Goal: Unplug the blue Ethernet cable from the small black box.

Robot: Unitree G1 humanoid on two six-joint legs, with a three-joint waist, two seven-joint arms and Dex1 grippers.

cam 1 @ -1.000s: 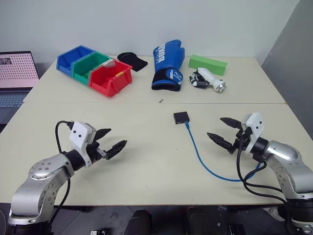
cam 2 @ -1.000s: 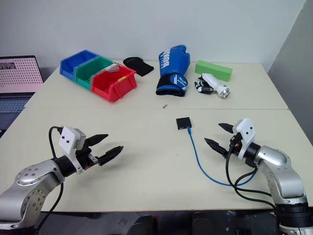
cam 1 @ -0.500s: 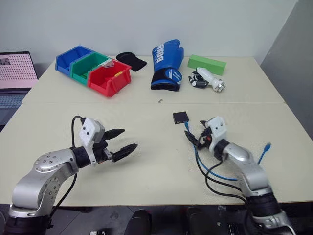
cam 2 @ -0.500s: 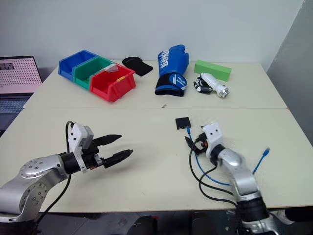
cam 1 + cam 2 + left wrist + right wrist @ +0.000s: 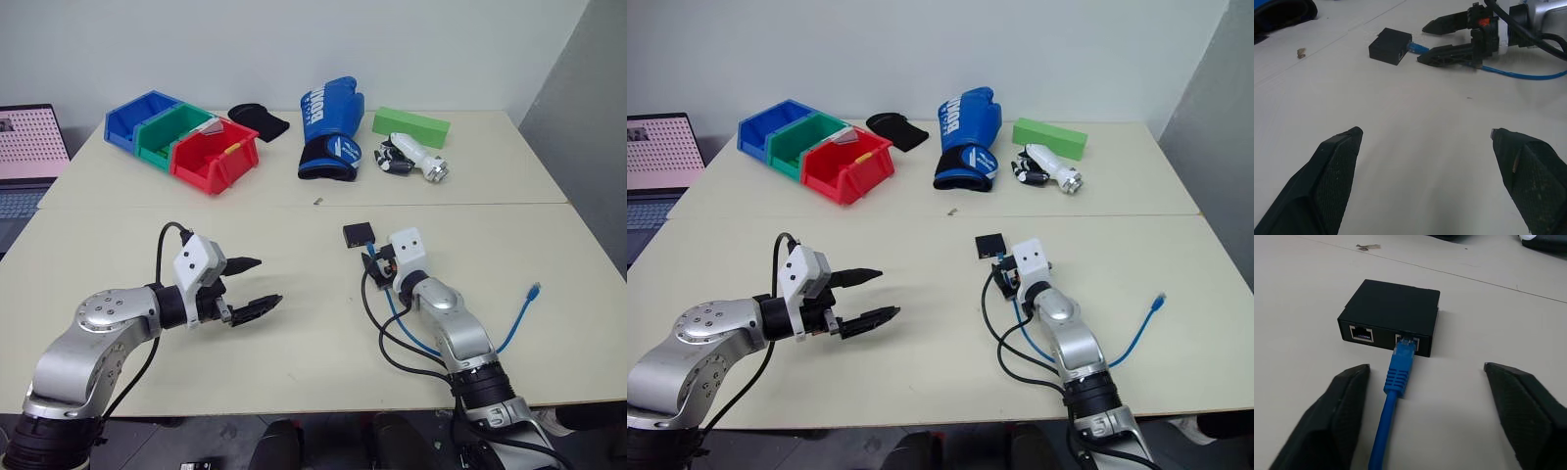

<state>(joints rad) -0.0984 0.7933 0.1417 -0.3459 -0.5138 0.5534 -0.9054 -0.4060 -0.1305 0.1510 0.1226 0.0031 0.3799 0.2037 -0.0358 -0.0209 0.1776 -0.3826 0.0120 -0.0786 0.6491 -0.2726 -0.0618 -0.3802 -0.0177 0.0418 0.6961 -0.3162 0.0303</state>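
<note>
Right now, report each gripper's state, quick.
Left gripper: open, holding nothing.
Right gripper: open, fingers either side of the blue Ethernet cable at the small black box, not gripping.

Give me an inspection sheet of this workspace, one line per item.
Surface: two cream tables pushed together.
Job's things: blue Ethernet cable plugged into the small black box; the port beside it is empty.
Clutter: blue, green and red bins, boxing glove, green block, black pad, white device.
Grippers: left hand open above bare table; right hand open, fingers either side of the plug, not touching it.
Cables: the blue cable's free plug lies on the table.
Surroundings: laptop at the robot's left, white wall behind.
</note>
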